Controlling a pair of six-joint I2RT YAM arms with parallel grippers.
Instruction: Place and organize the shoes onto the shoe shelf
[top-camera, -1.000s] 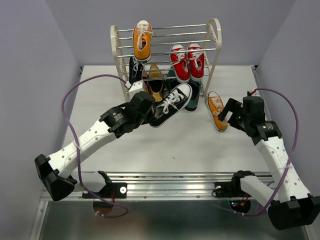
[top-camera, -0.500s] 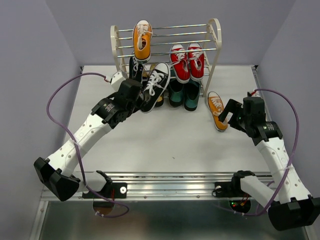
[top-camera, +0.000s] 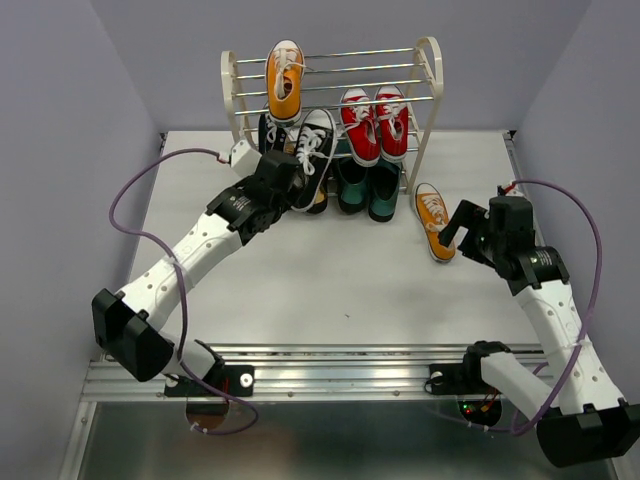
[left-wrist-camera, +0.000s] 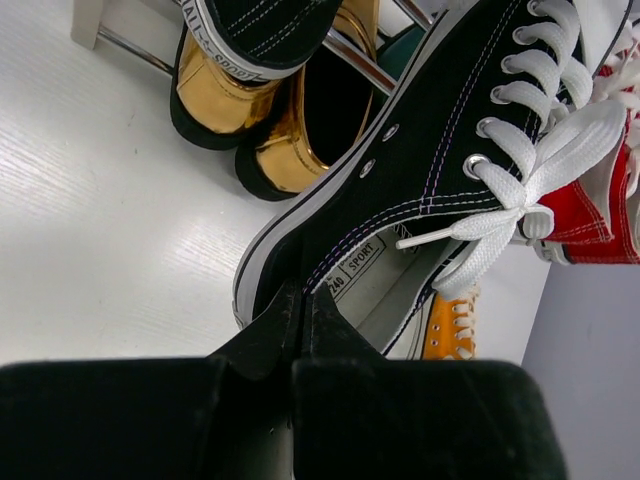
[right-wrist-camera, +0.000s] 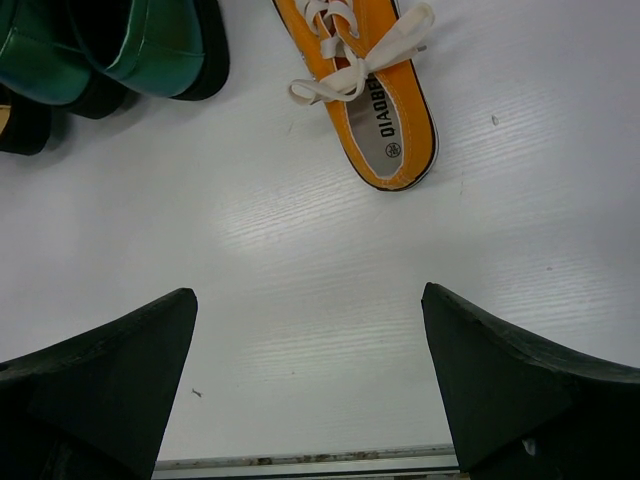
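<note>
Six canvas lace-up sneakers: two red sneakers (top-camera: 360, 125) mid-tier on the cream-white rod shelf (top-camera: 430, 60), one orange sneaker (top-camera: 284, 80) on top, another orange sneaker (top-camera: 433, 218) on the table (top-camera: 330, 290) at the shelf's 4 o'clock, one black sneaker (top-camera: 270, 135) racked left. The left gripper (left-wrist-camera: 303, 305), arm stretched toward 1 to 2 o'clock, clamps the second black sneaker (left-wrist-camera: 440, 150) by the heel. The right gripper (right-wrist-camera: 308, 300) gapes, empty.

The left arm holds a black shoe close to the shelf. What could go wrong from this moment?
1. The left gripper pinches only the heel wall of the black sneaker, so the shoe may pivot or slip out.
2. The gap looks tight. The other black sneaker sits on one side and the red pair on the other, so a push could knock them off the thin rods of the shoe shelf.
3. The loose lace might catch on a rod.
</note>
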